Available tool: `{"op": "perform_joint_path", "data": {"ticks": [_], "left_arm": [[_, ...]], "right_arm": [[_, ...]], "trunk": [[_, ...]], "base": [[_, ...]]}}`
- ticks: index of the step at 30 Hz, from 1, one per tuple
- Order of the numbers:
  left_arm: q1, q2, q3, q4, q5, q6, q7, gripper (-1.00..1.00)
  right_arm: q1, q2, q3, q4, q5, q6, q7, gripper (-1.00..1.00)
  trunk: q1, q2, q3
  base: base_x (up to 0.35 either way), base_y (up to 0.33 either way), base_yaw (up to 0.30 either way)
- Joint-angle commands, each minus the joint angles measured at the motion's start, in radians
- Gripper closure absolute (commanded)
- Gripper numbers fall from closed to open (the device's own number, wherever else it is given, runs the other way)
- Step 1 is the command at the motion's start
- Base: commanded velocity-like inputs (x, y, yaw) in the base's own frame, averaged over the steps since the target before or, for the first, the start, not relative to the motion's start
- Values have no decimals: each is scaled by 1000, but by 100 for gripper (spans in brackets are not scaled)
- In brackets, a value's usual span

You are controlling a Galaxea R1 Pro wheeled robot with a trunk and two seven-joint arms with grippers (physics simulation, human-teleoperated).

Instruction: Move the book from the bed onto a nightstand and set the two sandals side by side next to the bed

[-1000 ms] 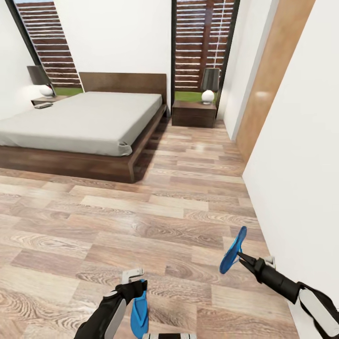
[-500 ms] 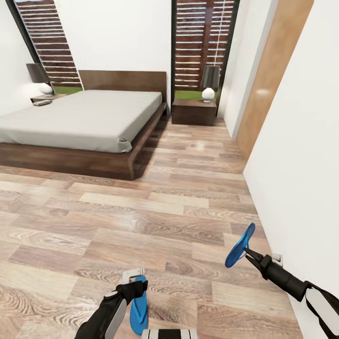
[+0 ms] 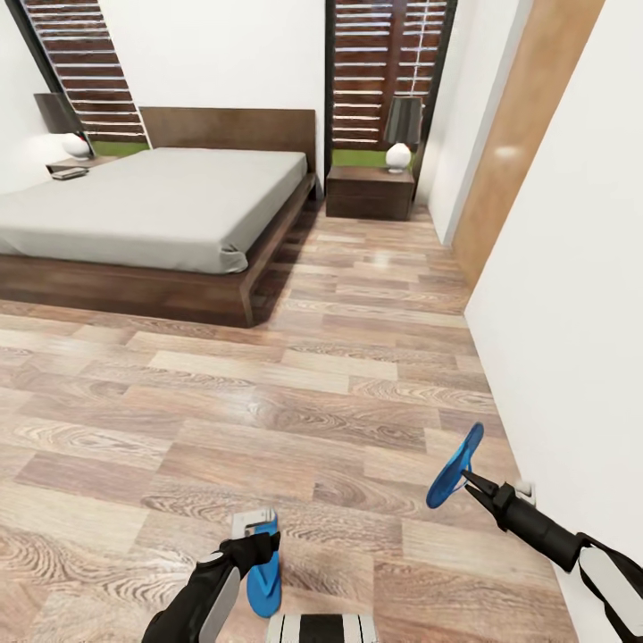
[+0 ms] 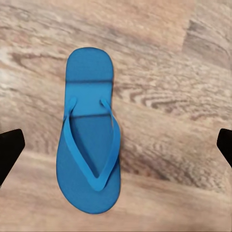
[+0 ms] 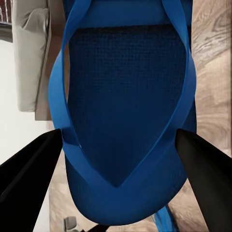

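Note:
The bed (image 3: pixel 170 210) stands far ahead on the left, with a nightstand (image 3: pixel 369 192) at its right and another nightstand (image 3: pixel 76 164) at its far side. A small flat item, probably the book (image 3: pixel 69 173), lies on the bed's edge by that far one. My right gripper (image 3: pixel 471 483) is shut on one blue sandal (image 3: pixel 455 464), held tilted above the floor; the same sandal (image 5: pixel 128 96) sits close between its fingers (image 5: pixel 29 183). My left gripper (image 3: pixel 259 534) is open over the other sandal (image 3: pixel 263 576), which lies flat on the planks (image 4: pixel 92 135), clear of the fingers (image 4: pixel 9 150).
A white wall (image 3: pixel 572 313) runs close along my right, with a wooden door (image 3: pixel 522 134) further on. Lamps stand on both nightstands. Wood floor stretches between me and the bed.
The whole view has shifted, so the camera moved. The right gripper carried its sandal a little to the right. The sandal under the left gripper looks shorter and higher in the view than before.

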Motion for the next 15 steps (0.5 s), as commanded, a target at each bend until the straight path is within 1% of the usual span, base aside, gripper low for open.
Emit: {"op": "perform_joint_path", "data": {"ticks": [1,15], "left_arm": [[0,1,-4,-2,10,5,7,-100],[0,1,-4,-2,10,4,7,-100]], "right_arm": [[0,0,-1,0,-7,8,0,100],[0,0,-4,0,-7,8,0,100]], "trunk": [[0,-1,-5],[7,-4,-59]], "base": [[0,0,0],[0,0,0]]}}
